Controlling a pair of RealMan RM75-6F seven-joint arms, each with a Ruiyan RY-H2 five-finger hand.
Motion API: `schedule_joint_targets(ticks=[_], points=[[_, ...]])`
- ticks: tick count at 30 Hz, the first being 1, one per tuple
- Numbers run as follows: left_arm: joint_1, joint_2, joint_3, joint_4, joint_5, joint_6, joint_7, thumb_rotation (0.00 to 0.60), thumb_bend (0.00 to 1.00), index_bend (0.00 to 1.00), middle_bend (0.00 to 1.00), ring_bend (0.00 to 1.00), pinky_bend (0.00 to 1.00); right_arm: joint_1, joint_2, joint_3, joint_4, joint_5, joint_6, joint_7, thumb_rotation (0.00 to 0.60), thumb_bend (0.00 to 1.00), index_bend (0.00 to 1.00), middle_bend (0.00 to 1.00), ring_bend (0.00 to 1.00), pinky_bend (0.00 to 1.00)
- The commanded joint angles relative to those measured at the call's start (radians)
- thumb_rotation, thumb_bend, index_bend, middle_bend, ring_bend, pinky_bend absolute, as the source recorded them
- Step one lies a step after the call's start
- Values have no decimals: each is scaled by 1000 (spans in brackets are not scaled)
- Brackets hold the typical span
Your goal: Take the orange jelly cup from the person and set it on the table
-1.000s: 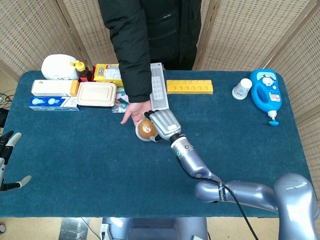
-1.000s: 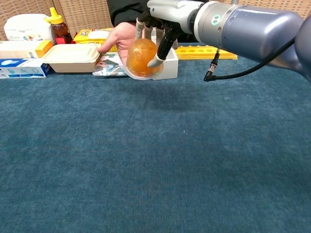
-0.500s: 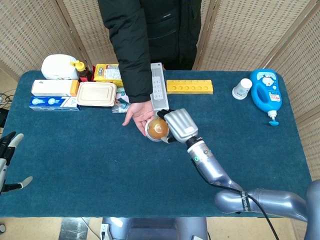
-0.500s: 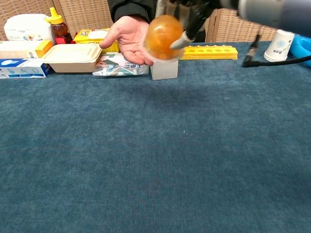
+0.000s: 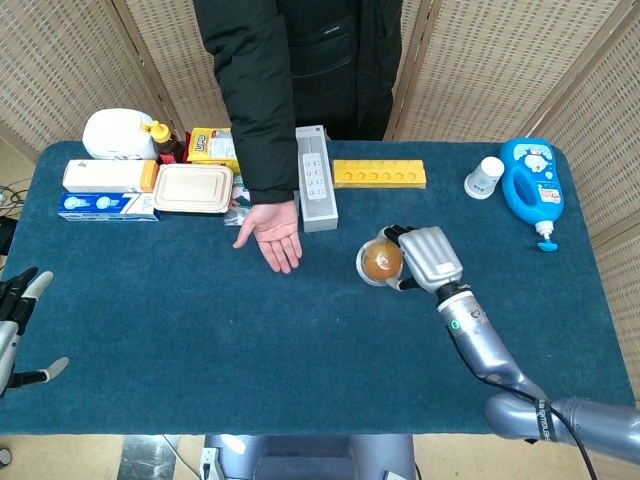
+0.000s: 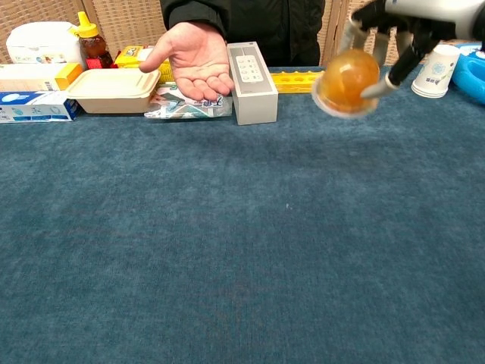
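My right hand (image 5: 425, 257) (image 6: 394, 38) holds the orange jelly cup (image 5: 380, 262) (image 6: 347, 80) in the air above the table's right half, well clear of the blue cloth (image 6: 242, 250). The person's empty palm (image 5: 274, 232) (image 6: 193, 57) stays turned up to the left of it, apart from the cup. My left hand (image 5: 18, 325) hangs open above the table's left edge, seen only in the head view.
A grey remote box (image 5: 315, 192) (image 6: 251, 81) lies beside the person's hand. A yellow tray (image 5: 379, 174), a white cup (image 5: 485, 177) and a blue bottle (image 5: 533, 190) stand at the back right. Boxes, a lidded container (image 5: 192, 188) and a honey bottle (image 5: 160, 135) line the back left.
My right hand has carried the jelly cup rightward, away from the person's palm. The person's hand now lies empty and has drawn back slightly. My left hand has barely moved.
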Motion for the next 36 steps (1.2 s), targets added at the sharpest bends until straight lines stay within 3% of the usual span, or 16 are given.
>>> schedule_joint_targets(ticks=[1, 7, 9, 12, 13, 18, 27, 31, 36], points=[[0, -2, 2, -1, 1, -1, 6, 600, 23, 0, 0, 0, 14, -11, -75, -42, 118, -8, -69, 57, 600, 318, 524, 505, 482, 616], [-2, -6, 2, -2, -6, -6, 16, 600, 23, 0, 0, 0, 14, -22, -156, -48, 254, -42, -99, 134, 600, 317, 481, 494, 451, 580], [-5, -7, 0, -2, -13, -8, 16, 600, 23, 0, 0, 0, 14, -25, -161, -54, 279, -66, -105, 151, 600, 289, 334, 408, 365, 498], [-8, -8, -2, -2, -20, -13, 18, 600, 24, 0, 0, 0, 14, -27, -138, -64, 279, -97, -146, 196, 600, 200, 75, 170, 167, 327], [-9, -8, -2, -3, -20, -15, 21, 600, 23, 0, 0, 0, 15, -31, -132, -62, 277, -104, -149, 214, 600, 169, 36, 115, 117, 286], [-10, -7, 0, -6, -19, -18, 22, 600, 22, 0, 0, 0, 14, -61, -92, -67, 248, -164, -116, 258, 600, 132, 23, 68, 61, 238], [-7, -4, 2, -6, -12, -13, 14, 600, 24, 0, 0, 0, 14, -262, 110, -149, 50, -389, 180, 352, 600, 100, 23, 70, 64, 216], [-6, -7, 6, -8, -2, -12, 21, 600, 23, 0, 0, 0, 14, -365, 159, -186, 47, -450, 333, 339, 600, 35, 38, 78, 64, 181], [4, -19, 13, -9, 24, 4, 40, 600, 23, 0, 0, 0, 14, -525, 143, -236, 109, -538, 559, 344, 600, 0, 100, 97, 61, 149]])
